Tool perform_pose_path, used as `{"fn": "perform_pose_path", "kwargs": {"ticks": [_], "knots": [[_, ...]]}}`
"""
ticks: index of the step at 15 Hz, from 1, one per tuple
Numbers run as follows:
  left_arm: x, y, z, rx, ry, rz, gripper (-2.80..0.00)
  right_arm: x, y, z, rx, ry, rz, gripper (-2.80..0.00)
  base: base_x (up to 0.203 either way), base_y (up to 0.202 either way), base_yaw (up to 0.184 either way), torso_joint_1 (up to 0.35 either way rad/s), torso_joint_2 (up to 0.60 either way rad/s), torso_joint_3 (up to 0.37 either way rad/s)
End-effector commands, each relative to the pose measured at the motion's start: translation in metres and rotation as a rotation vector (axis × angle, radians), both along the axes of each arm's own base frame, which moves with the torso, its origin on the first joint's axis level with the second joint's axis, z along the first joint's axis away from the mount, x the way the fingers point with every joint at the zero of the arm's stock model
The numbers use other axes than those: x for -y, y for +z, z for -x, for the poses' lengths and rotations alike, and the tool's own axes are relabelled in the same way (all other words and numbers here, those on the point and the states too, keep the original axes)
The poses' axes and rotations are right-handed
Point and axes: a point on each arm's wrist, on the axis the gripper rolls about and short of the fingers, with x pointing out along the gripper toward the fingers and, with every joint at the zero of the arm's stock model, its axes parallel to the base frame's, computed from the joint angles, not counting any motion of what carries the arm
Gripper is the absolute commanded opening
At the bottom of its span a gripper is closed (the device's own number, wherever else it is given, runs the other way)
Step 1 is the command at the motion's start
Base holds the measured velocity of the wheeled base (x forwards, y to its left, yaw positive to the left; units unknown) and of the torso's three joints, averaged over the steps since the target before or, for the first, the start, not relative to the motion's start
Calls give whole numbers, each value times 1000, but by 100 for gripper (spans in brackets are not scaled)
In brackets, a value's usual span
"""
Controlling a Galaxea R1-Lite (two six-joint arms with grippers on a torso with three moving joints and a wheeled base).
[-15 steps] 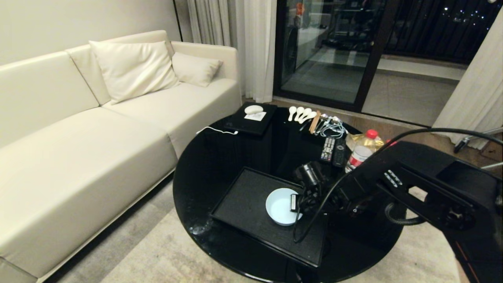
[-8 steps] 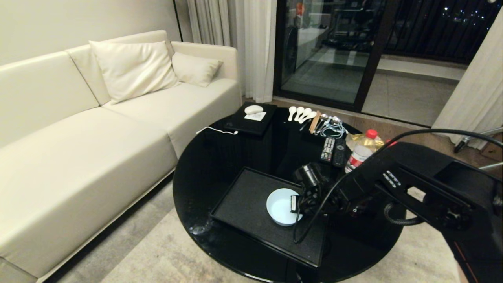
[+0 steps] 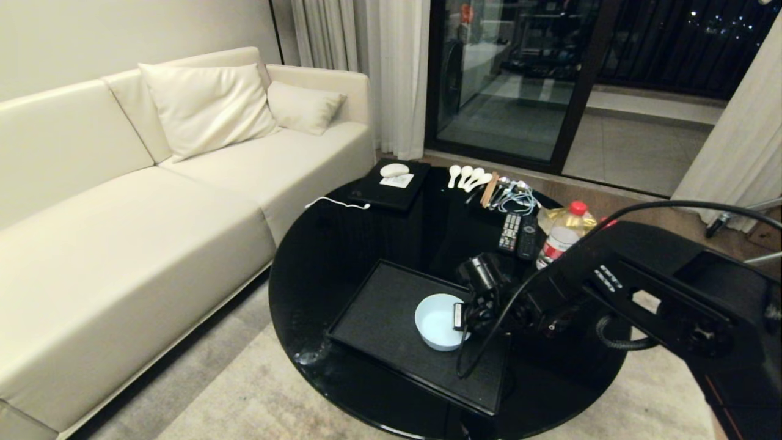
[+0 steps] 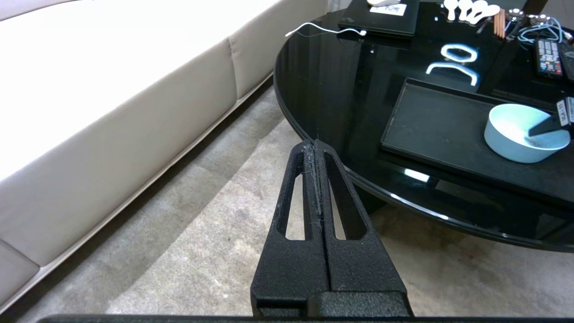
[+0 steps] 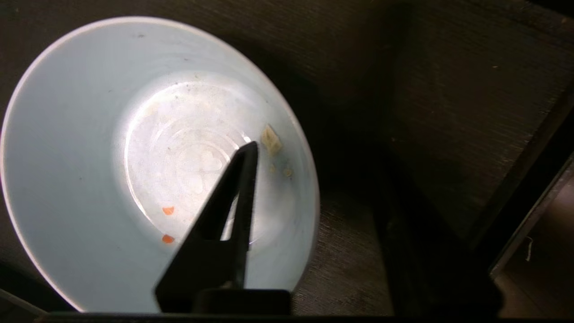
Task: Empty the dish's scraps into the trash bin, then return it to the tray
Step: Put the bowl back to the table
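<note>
The dish sits upright on the tray, toward its right end — glossy, rigid, likely light and slippery, best pinched at the rim. The right gripper reaches in low from the right — one finger inside the bowl, jaws parted astride the rim, apparently no longer clamping it.

One dish at the right gripper, on one tray. Beyond the gripper: four white spoons, two remotes, two bottles. Two cushions.
</note>
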Motion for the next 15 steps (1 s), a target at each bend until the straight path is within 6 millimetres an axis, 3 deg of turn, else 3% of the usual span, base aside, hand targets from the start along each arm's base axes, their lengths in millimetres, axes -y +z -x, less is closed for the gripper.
{"fn": "perform_pose_path", "kwargs": {"ticks": [1, 4, 9, 15], "knots": [[0, 0, 0, 1, 1, 1, -280, -1, 7, -1, 25, -3, -14, 0, 0, 0, 0, 0, 0, 0], [0, 0, 0, 1, 1, 1, -280, -1, 17, -1, 65, -18, -12, 0, 0, 0, 0, 0, 0, 0], [0, 0, 0, 1, 1, 1, -280, 3, 52, 5, 127, -27, -30, 0, 0, 0, 0, 0, 0, 0], [0, 0, 0, 1, 1, 1, -280, 19, 74, 43, 122, -11, 9, 0, 0, 0, 0, 0, 0, 0]]}}
